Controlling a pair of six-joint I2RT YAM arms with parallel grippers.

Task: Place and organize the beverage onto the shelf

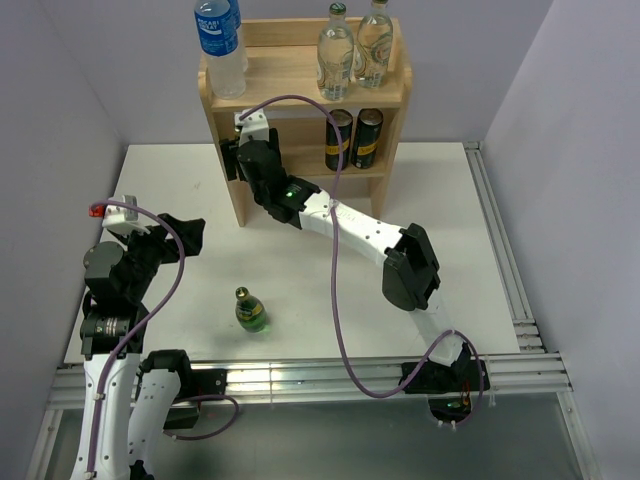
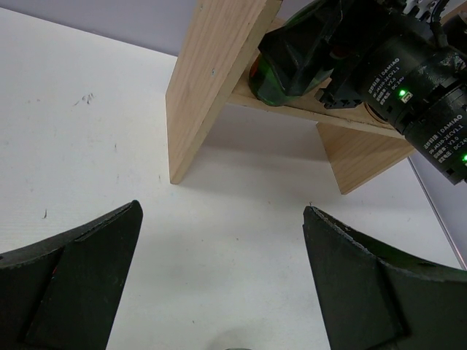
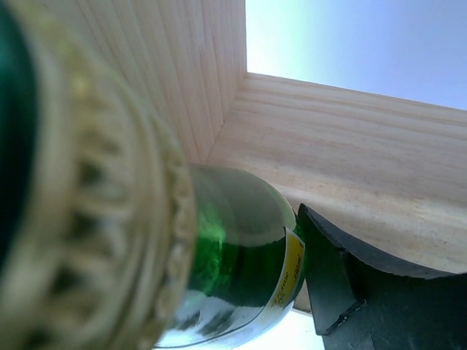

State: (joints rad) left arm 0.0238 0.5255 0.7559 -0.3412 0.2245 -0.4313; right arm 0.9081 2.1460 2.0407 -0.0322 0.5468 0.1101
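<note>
White worktop (image 1: 420,210) between pale walls, with the wooden shelf (image 1: 290,35) at its far edge. On the right gripper (image 1: 240,158) the jaws are clamped on a green glass bottle (image 3: 233,248), held at the left end of the lower tier, close to the side panel. Two dark cans (image 1: 353,138) stand at that tier's right end. Two clear glass bottles (image 1: 352,50) and two blue-labelled water bottles (image 1: 222,45) stand on top. Another green bottle (image 1: 252,312) stands upright on the worktop near the arms. On the left gripper (image 2: 222,284) the jaws are wide apart, over bare worktop
</note>
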